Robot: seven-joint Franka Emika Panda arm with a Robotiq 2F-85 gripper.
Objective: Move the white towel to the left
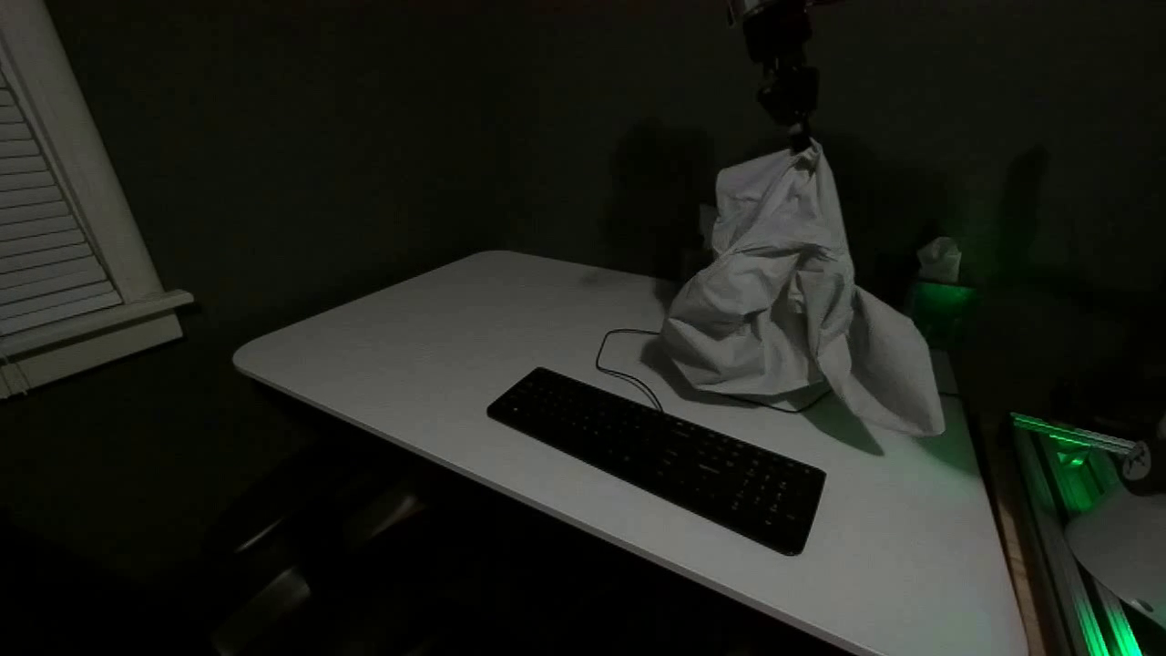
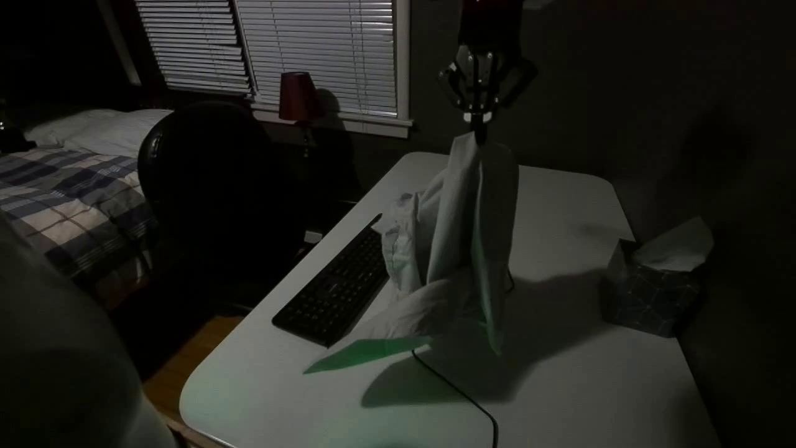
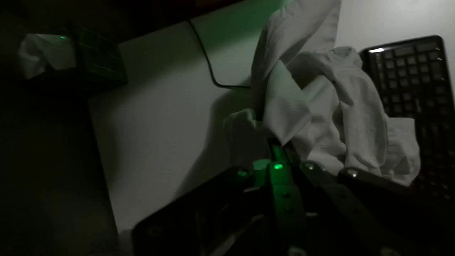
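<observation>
The white towel (image 1: pixel 783 282) hangs crumpled in folds from my gripper above the white table. It shows in both exterior views (image 2: pixel 454 230) and in the wrist view (image 3: pixel 364 110). My gripper (image 1: pixel 800 141) points down and is shut on a pinched upper part of the towel. Its fingertips also show at the towel's top in an exterior view (image 2: pixel 478 129) and in the wrist view (image 3: pixel 282 146). The towel's lower corners spread out close over the tabletop. I cannot tell whether they touch it. The towel hides part of the table and of a cable.
A black keyboard (image 1: pixel 665 456) lies along the table's (image 1: pixel 392 346) long edge, beside the towel. Its thin cable (image 2: pixel 457 391) runs under the towel. A tissue box (image 2: pixel 650 295) stands at the opposite edge. A dark chair (image 2: pixel 211 205) stands beside the table.
</observation>
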